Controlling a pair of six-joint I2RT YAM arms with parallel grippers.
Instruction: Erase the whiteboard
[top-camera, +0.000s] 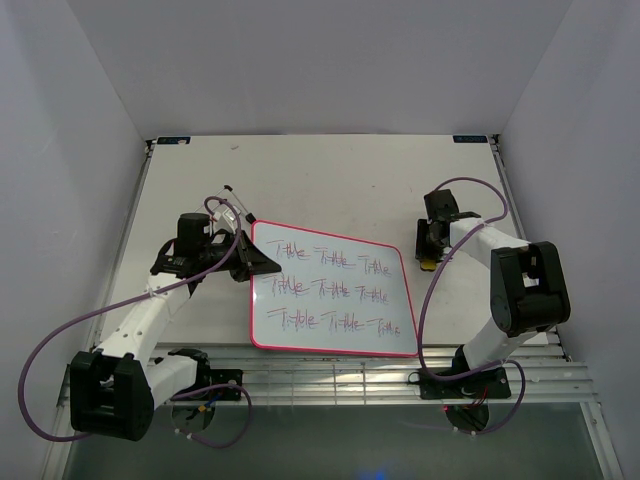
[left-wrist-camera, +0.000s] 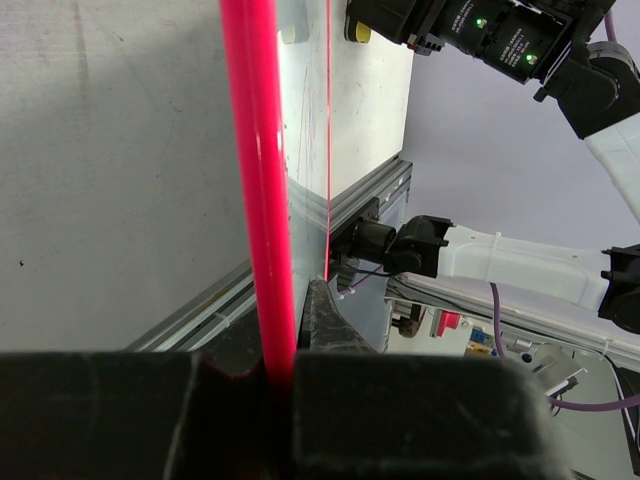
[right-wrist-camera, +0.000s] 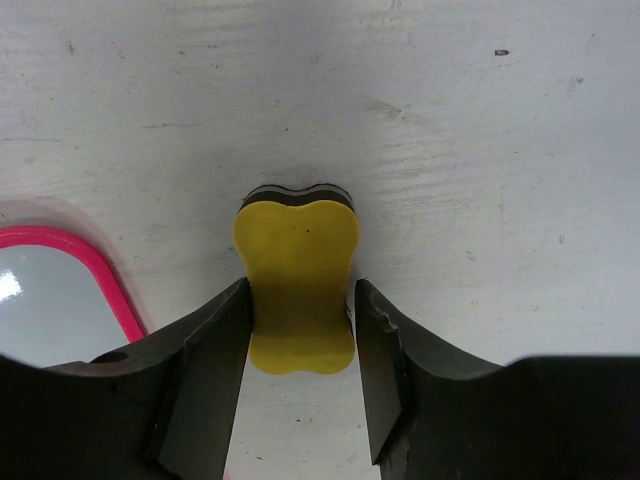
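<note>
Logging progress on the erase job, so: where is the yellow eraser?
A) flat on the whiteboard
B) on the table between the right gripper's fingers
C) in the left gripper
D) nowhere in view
B: the right wrist view shows the yellow eraser lying on the table between the right gripper fingers, just off the whiteboard corner.

One whiteboard (top-camera: 300, 338) on the counter (top-camera: 330, 180), bearing three rows of handwriting (top-camera: 335, 290), three words each. One yellow eraser (right-wrist-camera: 297, 285) at its 3 o'clock. Two arms, the left arm (top-camera: 150, 320) and the right arm (top-camera: 500, 300), each with two fingers (right-wrist-camera: 215, 370).
</note>
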